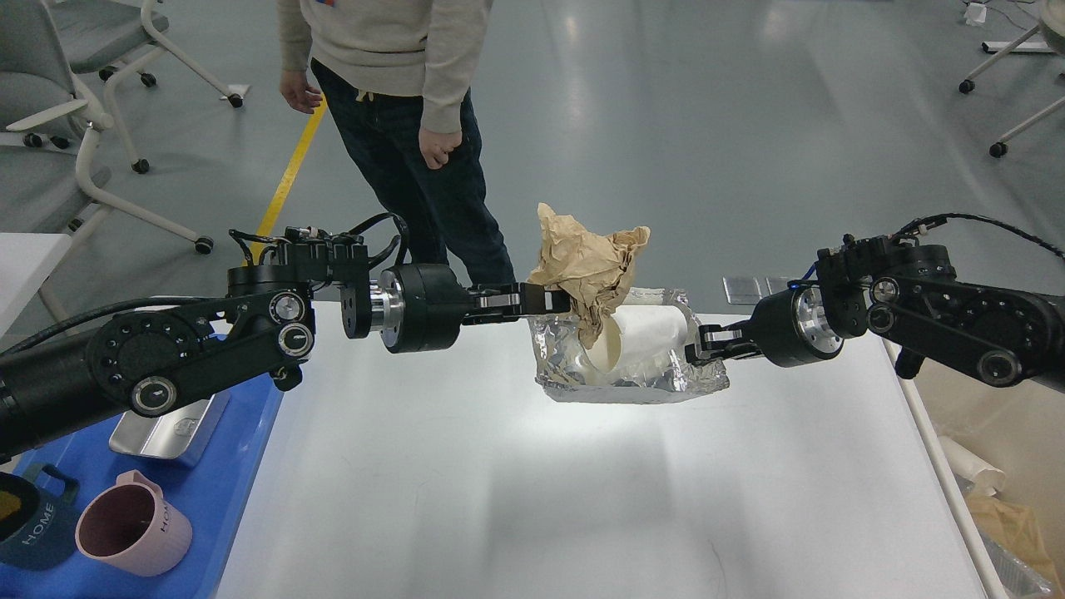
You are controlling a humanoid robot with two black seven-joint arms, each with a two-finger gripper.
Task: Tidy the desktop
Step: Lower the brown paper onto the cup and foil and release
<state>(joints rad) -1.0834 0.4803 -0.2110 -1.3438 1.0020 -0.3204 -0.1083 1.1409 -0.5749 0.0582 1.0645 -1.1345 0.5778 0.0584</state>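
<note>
The white desktop [532, 499] fills the lower middle of the head view. My left gripper [559, 299] is shut on a crumpled brown paper [586, 262] and holds it above a silver foil tray [628, 384]. A white paper cup [641, 337] lies on its side in the foil tray. My right gripper [697, 343] is shut on the right rim of the foil tray, which hangs a little above the desktop at the far middle.
A blue tray [225, 491] at the left holds a pink mug [133, 532], a dark mug [29, 520] and a metal box [170, 428]. A cream bin [1007, 499] with rubbish stands to the right of the table. A person [399, 125] stands beyond the far edge.
</note>
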